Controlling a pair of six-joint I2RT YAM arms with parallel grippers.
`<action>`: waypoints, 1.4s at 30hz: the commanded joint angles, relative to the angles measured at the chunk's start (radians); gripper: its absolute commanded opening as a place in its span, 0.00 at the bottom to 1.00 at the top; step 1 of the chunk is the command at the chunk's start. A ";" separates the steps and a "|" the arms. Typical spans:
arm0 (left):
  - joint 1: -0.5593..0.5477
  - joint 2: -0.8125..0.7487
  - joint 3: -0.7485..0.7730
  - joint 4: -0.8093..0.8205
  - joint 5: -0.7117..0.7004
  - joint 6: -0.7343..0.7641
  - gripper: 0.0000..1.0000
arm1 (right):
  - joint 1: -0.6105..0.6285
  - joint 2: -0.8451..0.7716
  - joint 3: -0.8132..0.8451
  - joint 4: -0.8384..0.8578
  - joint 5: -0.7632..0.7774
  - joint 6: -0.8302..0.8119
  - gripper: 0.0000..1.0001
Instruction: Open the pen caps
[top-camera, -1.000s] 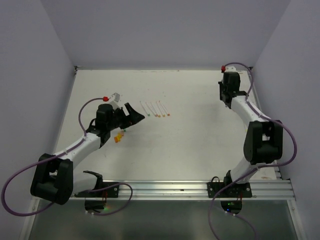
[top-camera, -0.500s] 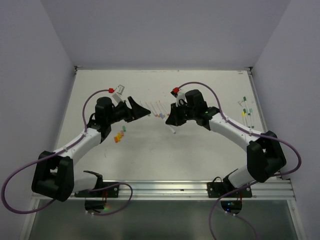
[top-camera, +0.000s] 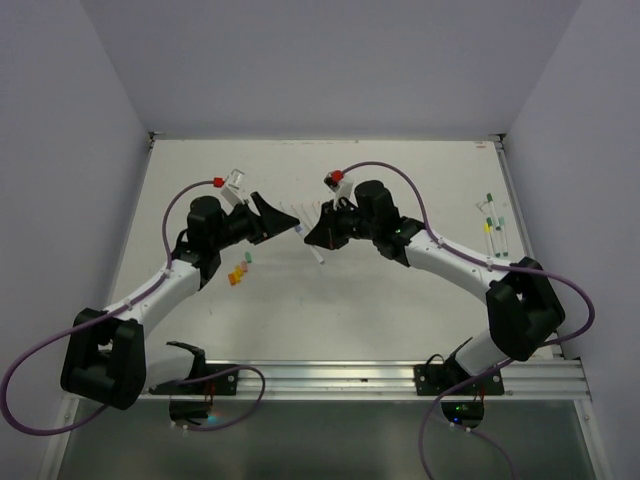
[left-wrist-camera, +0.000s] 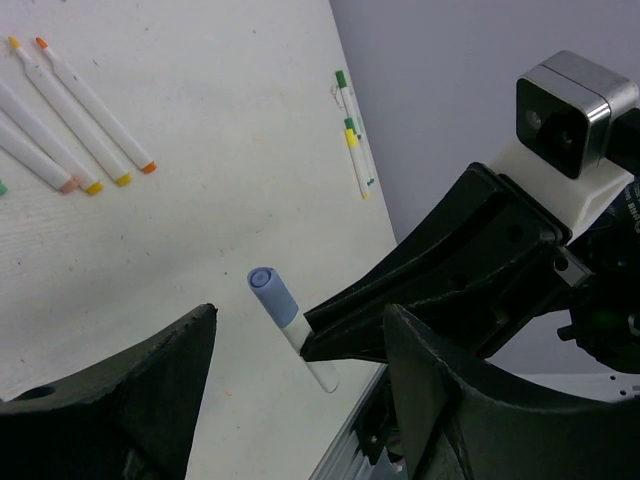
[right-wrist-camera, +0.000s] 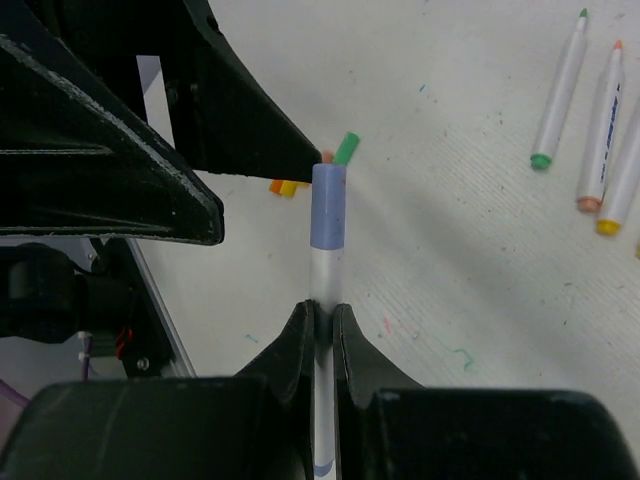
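Between the left gripper's (left-wrist-camera: 300, 312) two black fingers, apart from both, stands the lilac cap (right-wrist-camera: 328, 205) of a white pen (right-wrist-camera: 327, 275). The right gripper (right-wrist-camera: 320, 325) is clamped narrow on the barrel just below the cap and points it at the other tool. The left jaws stand wide with nothing in them.

To do this step well, I judge the left fingers should close on the cap alone, square across it and short of the barrel. Then the pull should run straight along the pen's axis while the right grip stays firm. A sideways tug could bend the pen or drag it through the right fingers.

Counts:
- One pen is held, and its cap is on.
- Ahead of the left gripper, off to one side on the table (top-camera: 400, 300), lies a row of uncapped pens (left-wrist-camera: 90, 130). Four are plain, and a green end at the frame edge suggests a fifth.
- On the near side of the left gripper lie the loose caps (top-camera: 240, 270). I can separate three, green, yellow and orange, and there may be more.
- Far beyond the right gripper's wrist lie some capped pens (left-wrist-camera: 352, 140), at least two but too small to count
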 joint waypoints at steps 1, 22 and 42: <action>-0.004 -0.025 -0.011 0.046 -0.017 -0.030 0.70 | 0.007 -0.004 0.015 0.102 -0.007 0.036 0.00; -0.006 0.018 -0.022 0.092 -0.010 -0.065 0.54 | 0.054 0.065 0.050 0.171 0.001 0.076 0.00; -0.006 0.038 -0.027 0.092 -0.005 -0.067 0.00 | 0.068 0.057 0.057 0.168 0.010 0.073 0.00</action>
